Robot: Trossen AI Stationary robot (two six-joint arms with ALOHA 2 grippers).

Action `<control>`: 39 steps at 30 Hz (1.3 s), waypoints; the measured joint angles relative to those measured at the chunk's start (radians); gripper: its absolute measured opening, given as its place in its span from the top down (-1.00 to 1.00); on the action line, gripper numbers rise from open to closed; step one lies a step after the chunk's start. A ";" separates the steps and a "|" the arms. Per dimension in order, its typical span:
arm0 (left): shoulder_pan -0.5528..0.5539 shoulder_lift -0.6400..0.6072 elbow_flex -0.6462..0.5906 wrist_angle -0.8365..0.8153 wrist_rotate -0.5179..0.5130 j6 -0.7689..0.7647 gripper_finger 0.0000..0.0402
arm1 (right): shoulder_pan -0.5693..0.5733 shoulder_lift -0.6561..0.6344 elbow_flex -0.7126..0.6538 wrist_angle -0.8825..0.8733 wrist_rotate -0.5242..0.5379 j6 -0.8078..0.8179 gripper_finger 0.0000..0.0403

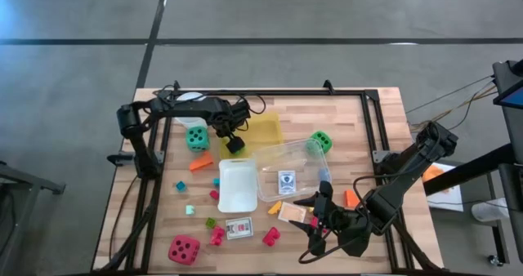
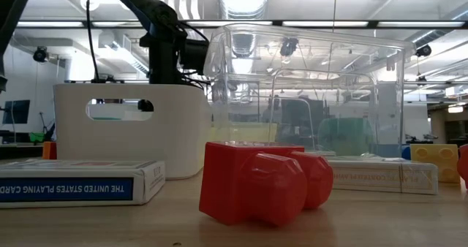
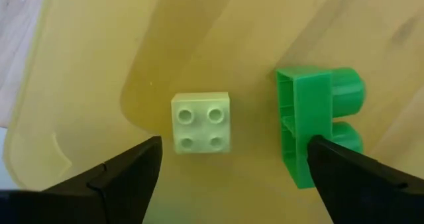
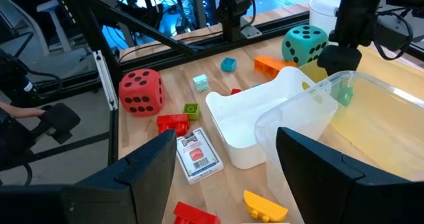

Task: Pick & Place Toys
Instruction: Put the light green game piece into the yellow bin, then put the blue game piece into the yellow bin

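My left gripper (image 3: pixel 232 177) hangs open over the yellow tray (image 1: pixel 265 133), pointing down. Below it on the tray floor lie a pale yellow-green four-stud block (image 3: pixel 201 122), studs up, and a green block (image 3: pixel 318 124) resting on its side, close by one finger. My right gripper (image 1: pixel 319 220) stands open above the near right of the table with nothing between its fingers (image 4: pixel 146 171). Other toys are scattered on the table: a teal die (image 1: pixel 197 137), a green die (image 1: pixel 320 141), a red die (image 1: pixel 184 249), an orange block (image 1: pixel 200 163) and a card pack (image 1: pixel 239 228).
A white bin (image 1: pixel 237 184) and a clear plastic box (image 1: pixel 294 174) holding a card pack (image 1: pixel 286 180) stand mid-table beside the tray. A white round cup (image 1: pixel 189 99) sits at the far left. A red block (image 2: pixel 263 181) lies close to the low camera. A black frame edges the table.
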 joint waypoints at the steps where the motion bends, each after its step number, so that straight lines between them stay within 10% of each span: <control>1: 0.000 0.000 0.000 0.000 0.001 0.000 -0.82 | 0.000 0.000 0.000 0.000 0.000 0.000 -0.27; 31: -0.082 -0.166 0.145 -0.273 0.005 -0.084 -0.82 | 0.000 0.000 0.000 0.000 0.000 0.000 -0.27; 39: -0.129 -0.314 0.135 -0.416 -0.015 -0.383 -0.82 | 0.000 0.000 0.000 0.000 0.000 0.000 -0.27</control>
